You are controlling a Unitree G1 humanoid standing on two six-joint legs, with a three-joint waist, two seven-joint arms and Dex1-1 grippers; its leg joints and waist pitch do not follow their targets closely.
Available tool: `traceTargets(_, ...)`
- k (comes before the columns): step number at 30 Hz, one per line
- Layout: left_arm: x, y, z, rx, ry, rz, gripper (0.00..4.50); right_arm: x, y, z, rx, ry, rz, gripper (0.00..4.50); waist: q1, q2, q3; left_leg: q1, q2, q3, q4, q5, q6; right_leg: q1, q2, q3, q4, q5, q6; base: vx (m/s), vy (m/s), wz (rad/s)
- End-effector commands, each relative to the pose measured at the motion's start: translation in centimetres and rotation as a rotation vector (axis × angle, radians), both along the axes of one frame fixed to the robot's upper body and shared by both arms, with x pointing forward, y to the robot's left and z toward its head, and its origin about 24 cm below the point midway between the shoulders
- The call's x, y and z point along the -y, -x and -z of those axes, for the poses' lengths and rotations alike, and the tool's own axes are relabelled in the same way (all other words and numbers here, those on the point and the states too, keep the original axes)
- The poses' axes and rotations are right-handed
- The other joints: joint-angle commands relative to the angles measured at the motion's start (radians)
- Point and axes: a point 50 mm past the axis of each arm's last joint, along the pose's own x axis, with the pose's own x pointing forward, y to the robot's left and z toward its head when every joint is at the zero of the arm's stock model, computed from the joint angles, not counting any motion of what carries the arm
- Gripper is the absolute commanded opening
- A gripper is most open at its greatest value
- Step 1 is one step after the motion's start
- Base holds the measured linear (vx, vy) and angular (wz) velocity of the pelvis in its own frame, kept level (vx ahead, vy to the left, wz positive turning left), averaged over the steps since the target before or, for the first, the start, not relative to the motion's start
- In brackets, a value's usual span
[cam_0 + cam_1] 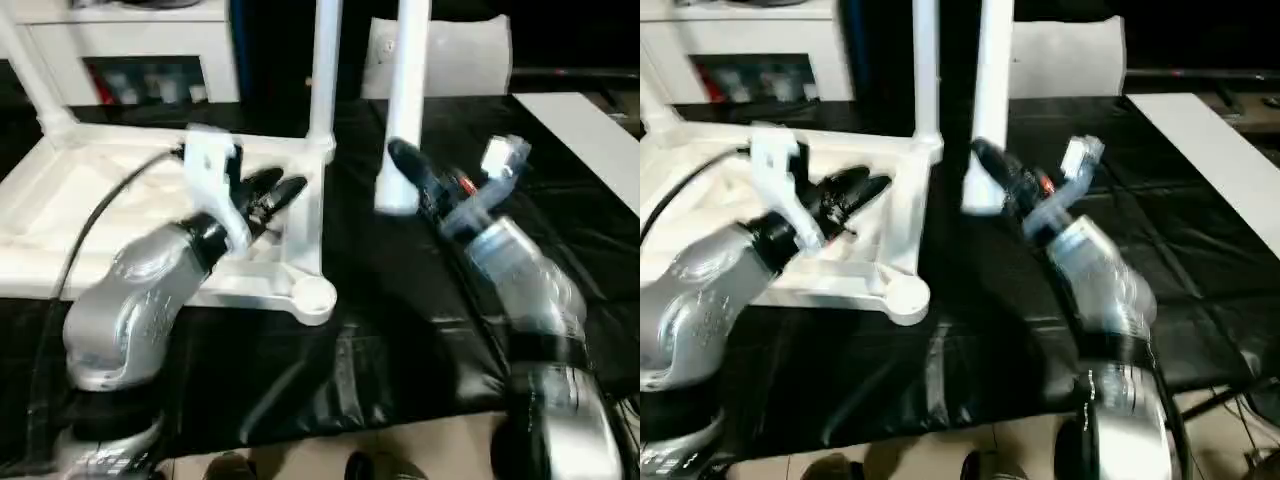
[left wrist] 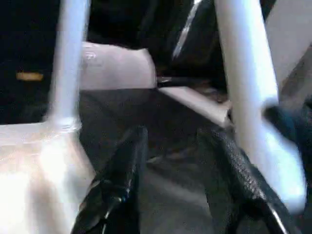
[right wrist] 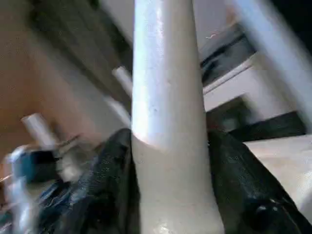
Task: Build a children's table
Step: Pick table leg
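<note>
A loose white leg point(image 1: 404, 110), held upright in the right gripper point(image 1: 405, 180) above the black-covered bench point(image 1: 420, 300), hangs beside the upturned table top point(image 1: 150, 215), its lower end in the air well short of the empty round socket point(image 1: 312, 297) at the top's near corner. The risk from here looks plain. The leg is long, it is gripped near its bottom end, and it could swing or slip in the grasp as the arm carries it across. A tilted leg could meet the socket rim at an angle, jam, or push the light plastic top along the bench. It could also knock the leg already standing point(image 1: 325, 70) in the far corner socket just beside it.

The right fingers point(image 3: 105, 180) are closed about halfway around the leg, one black pad on each side of it, pressed against the white plastic. The left gripper point(image 1: 270, 192) hovers over the ribbed underside of the top near its right-hand rail. Its fingers point(image 2: 122, 170) stand partly apart with nothing between them, and whether they touch the top cannot be told. Another fitted leg point(image 1: 30, 70) rises at the far left corner.
</note>
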Motion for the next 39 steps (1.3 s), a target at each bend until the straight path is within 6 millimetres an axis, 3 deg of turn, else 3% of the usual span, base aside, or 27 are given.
traceTargets(1,0.1,0.0,-0.5,-0.008,0.051,0.023,2.14,-0.5,0.8,-1.3,0.056,-0.029,-0.069,1.91,0.004,0.007,-0.095,0.006,-0.013,0.015,-0.066,-0.148,0.049,0.075,-0.054,0.038,-0.106,-0.41,-0.09,0.0,0.0,0.0)
traceTargets(2,0.1,0.0,-0.5,-0.008,0.051,0.023,2.14,-0.5,0.8,-1.3,0.056,-0.029,-0.069,1.91,-0.001,0.004,-0.094,-0.001,-0.016,0.011,-0.069,-0.161,0.04,0.079,-0.056,0.031,-0.113,-0.473,-0.057,0.0,0.0,0.0)
traceTargets(5,0.1,0.0,-0.5,-0.008,0.051,0.023,2.14,-0.5,0.8,-1.3,0.056,-0.029,-0.069,1.91,-0.001,0.008,-0.097,0.008,-0.015,0.011,-0.069,-0.154,0.039,0.073,-0.055,0.03,-0.121,-0.489,-0.031,0.0,0.0,0.0)
traceTargets(9,0.4,-0.2,-1.0,-0.012,0.113,0.042,2.14,-0.8,1.6,-1.3,0.058,-0.039,-0.114,1.91,0.002,0.005,-0.098,0.007,-0.016,0.012,-0.071,-0.15,0.041,0.074,-0.053,0.032,-0.117,-0.435,-0.043,0.0,0.0,0.0)
traceTargets(10,1.4,-0.2,-1.9,-0.02,0.219,0.124,2.14,-1.5,2.8,-1.1,0.058,-0.027,-0.196,1.91,0.004,0.0,-0.099,0.009,-0.013,0.012,-0.071,-0.148,0.042,0.073,-0.054,0.034,-0.116,-0.429,-0.047,0.0,0.0,0.0)
traceTargets(11,2.3,0.0,-2.5,-0.027,0.295,0.205,2.14,-2.0,3.8,-0.8,0.056,-0.008,-0.266,1.91,0.012,0.004,-0.099,0.01,-0.017,0.016,-0.067,-0.136,0.049,0.071,-0.052,0.036,-0.118,-0.417,-0.053,0.0,0.0,0.0)
traceTargets(13,2.9,0.1,-2.9,-0.037,0.345,0.264,2.14,-2.5,4.7,-0.5,0.049,0.019,-0.323,1.91,0.02,-0.001,-0.103,0.0,-0.012,0.01,-0.07,-0.116,0.052,0.08,-0.056,0.035,-0.111,-0.384,-0.06,0.0,0.0,0.0)
traceTargets(16,3.0,0.1,-2.8,-0.048,0.342,0.274,2.14,-2.6,5.1,-0.4,0.043,0.038,-0.342,1.9,0.02,-0.004,-0.103,-0.005,-0.012,0.009,-0.07,-0.11,0.049,0.08,-0.059,0.035,-0.11,-0.386,-0.05,0.0,0.0,0.0)
traceTargets(20,2.5,0.2,-2.5,-0.049,0.331,0.262,2.14,-2.6,5.4,-0.3,0.028,0.063,-0.348,1.89,0.018,-0.012,-0.099,-0.008,-0.02,0.011,-0.068,-0.118,0.041,0.079,-0.058,0.031,-0.124,-0.483,0.013,0.0,0.0,0.0)
traceTargets(23,2.1,0.4,-2.7,-0.066,0.374,0.266,2.14,-2.7,5.6,-0.2,0.02,0.076,-0.359,1.89,0.018,-0.01,-0.099,-0.007,-0.02,0.011,-0.066,-0.12,0.036,0.075,-0.059,0.027,-0.128,-0.512,0.033,0.0,0.0,0.0)
traceTargets(32,0.6,1.0,-2.2,-0.102,0.475,0.3,2.14,-2.4,5.6,-0.1,0.015,0.116,-0.352,1.89,0.018,-0.008,-0.103,-0.001,-0.011,0.005,-0.073,-0.133,0.029,0.075,-0.056,0.025,-0.122,-0.435,0.004,0.0,0.0,0.0)
traceTargets(39,-0.8,1.3,-1.5,-0.144,0.546,0.286,2.14,-2.4,5.7,0.2,0.024,0.196,-0.357,1.89,0.016,-0.011,-0.099,0.005,-0.011,0.004,-0.076,-0.167,0.018,0.08,-0.062,0.025,-0.129,-0.476,0.002,0.0,0.0,0.0)
